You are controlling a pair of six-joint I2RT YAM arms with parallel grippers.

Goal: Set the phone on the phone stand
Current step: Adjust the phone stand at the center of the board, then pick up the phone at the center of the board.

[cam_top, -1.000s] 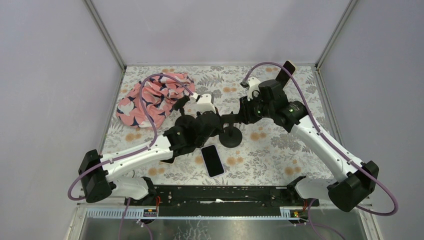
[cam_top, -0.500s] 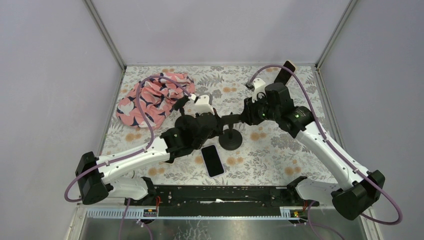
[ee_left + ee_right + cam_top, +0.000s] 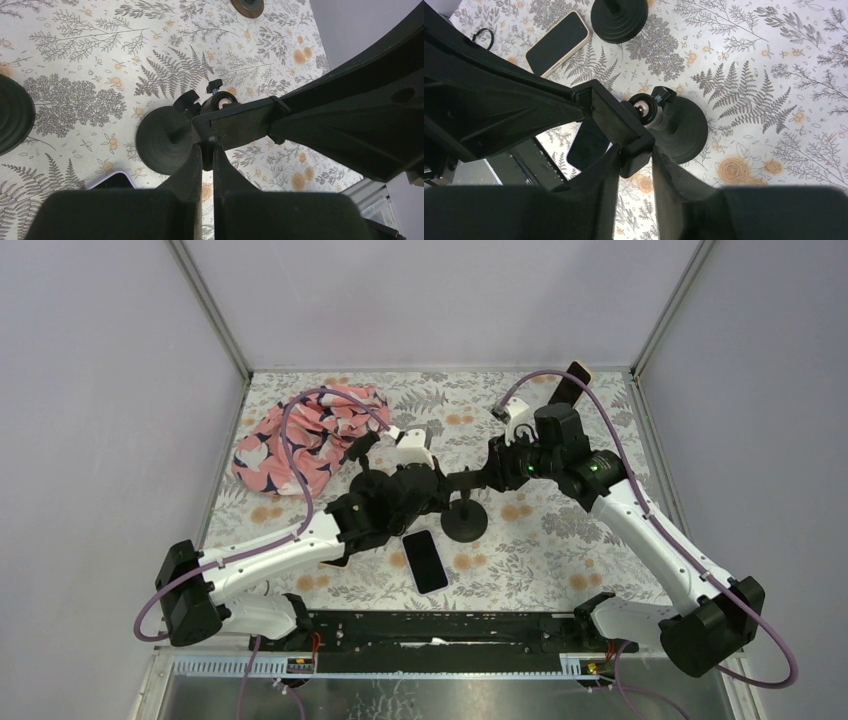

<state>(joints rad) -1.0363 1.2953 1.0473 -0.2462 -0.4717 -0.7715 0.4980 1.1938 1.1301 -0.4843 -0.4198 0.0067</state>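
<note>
The phone (image 3: 425, 561) is lying flat on the surface (image 3: 570, 540), just at 7 o'clock from the round base of the phone stand (image 3: 463, 523). Above that base, the left claw (image 3: 207, 150) at 9 o'clock and the right claw (image 3: 635, 153) at 3 o'clock are each pinching the stand's cradle bar.

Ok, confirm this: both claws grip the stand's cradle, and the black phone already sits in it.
Not quite: the top view shows the black phone lying flat beside the stand, not in its cradle. The left claw and right claw do grip the cradle.
</note>
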